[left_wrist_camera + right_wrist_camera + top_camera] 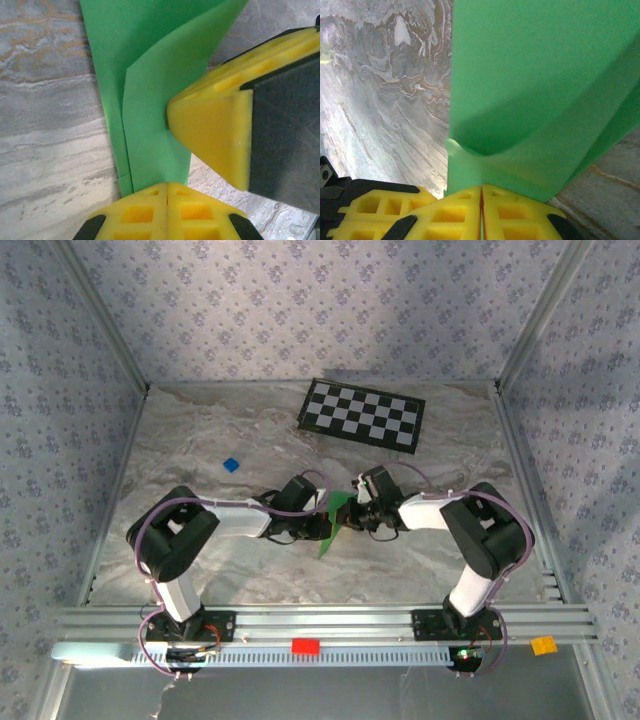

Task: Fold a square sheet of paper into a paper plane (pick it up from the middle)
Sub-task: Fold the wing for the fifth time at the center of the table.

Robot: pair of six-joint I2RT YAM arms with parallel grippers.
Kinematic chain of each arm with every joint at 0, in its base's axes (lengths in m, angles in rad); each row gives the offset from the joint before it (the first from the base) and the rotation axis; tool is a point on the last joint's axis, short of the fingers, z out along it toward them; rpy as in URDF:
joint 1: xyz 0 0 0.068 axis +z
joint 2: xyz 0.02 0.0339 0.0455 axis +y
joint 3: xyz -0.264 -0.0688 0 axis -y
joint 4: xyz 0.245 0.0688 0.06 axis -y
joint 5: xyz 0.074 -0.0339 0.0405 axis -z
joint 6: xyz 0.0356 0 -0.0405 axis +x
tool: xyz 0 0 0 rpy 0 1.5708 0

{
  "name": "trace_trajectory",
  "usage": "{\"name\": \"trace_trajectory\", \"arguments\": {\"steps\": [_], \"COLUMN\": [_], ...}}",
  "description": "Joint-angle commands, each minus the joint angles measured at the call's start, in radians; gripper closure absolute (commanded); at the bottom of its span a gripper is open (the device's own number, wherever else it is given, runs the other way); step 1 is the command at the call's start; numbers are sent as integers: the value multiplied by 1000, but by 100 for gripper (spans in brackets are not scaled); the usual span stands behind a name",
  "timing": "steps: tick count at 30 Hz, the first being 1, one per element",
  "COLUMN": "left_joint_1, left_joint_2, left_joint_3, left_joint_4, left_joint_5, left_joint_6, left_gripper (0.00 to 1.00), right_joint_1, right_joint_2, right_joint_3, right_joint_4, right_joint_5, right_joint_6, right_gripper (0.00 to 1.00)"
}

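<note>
The bright green square sheet of paper (331, 523) is folded into a slim, layered paper plane shape. It lies on the marble table between both arms, its point toward the near edge. My left gripper (320, 514) is shut on its lower edge, where the folded layers (155, 100) rise from the closed yellow fingertips (150, 197). My right gripper (354, 511) is nearly shut on the paper from the other side. In the right wrist view the green sheet (530, 85) bends up in front of the nearly shut gripper (481, 189). The right gripper's yellow finger (215, 135) presses against the paper.
A black-and-white checkerboard (362, 414) lies at the back. A tiny blue block (231, 464) sits left of centre. A red block (305, 645) and an orange-yellow block (543, 644) rest on the front rail. Patterned walls and metal posts close in the table.
</note>
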Motion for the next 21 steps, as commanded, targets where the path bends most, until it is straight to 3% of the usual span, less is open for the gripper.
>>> {"name": "trace_trajectory", "arguments": {"steps": [1,11,21], "left_joint_1": [-20,-21,-20], "left_joint_2": [42,54,57], "left_joint_3": [-40,-37,-37], "left_joint_4": [-217,-220,-217], "left_joint_5": [-26,-20,-19], "left_joint_6": [25,29,28], "left_gripper": [100,100,100], "right_joint_1": [-48,-195,-263], "right_joint_2": [21,68,49], "right_joint_3": [9,41,98], "right_joint_4": [3,9,-44], "right_joint_5": [47,43,29], "right_joint_6": [-5,10,1], "right_gripper": [90,89,89]}}
